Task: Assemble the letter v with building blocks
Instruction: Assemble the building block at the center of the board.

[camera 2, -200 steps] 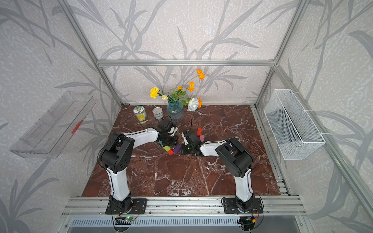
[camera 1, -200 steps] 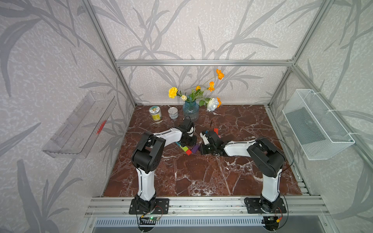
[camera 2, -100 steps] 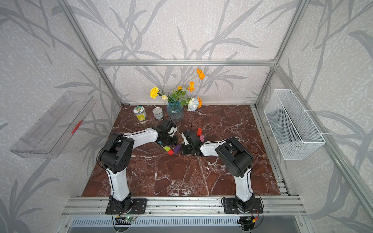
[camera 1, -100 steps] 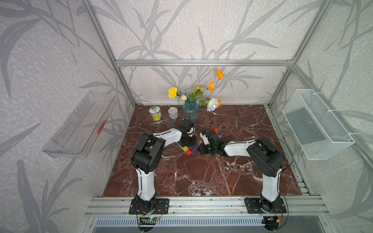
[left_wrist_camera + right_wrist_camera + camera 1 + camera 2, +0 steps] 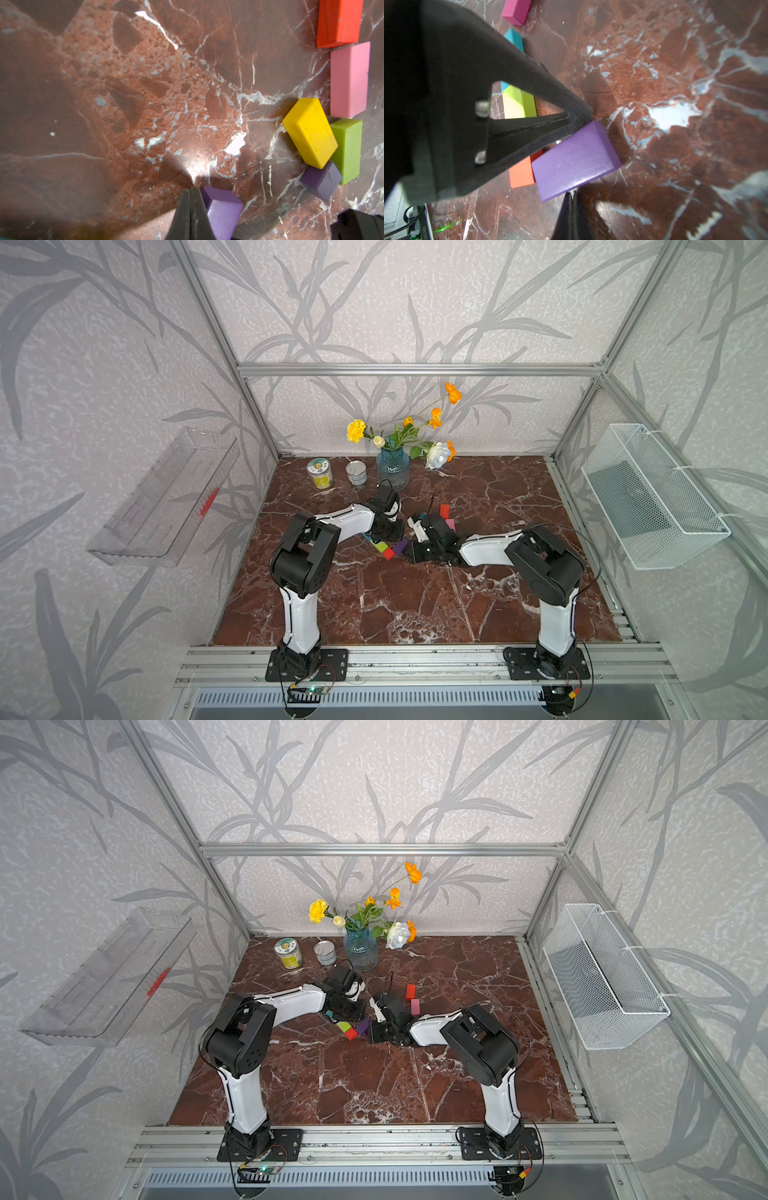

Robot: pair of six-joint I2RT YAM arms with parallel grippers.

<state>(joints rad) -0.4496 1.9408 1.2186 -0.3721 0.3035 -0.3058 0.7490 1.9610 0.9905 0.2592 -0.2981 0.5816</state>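
A purple bar lies flat on the red marble worktop, just beside a red cube. Both pairs of jaws are clenched with nothing between them. The tip of the right jaws touches one long side of the bar, and the tip of the left jaws meets its opposite corner. The bar looks light, rigid and smooth, so it would likely slide if nudged. It is best gripped mid-length, across its narrow width.

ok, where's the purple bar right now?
In both top views the purple bar lies flat near the centre of the marble table, beside the red cube. It sits between the shut left tool and the shut right tool.
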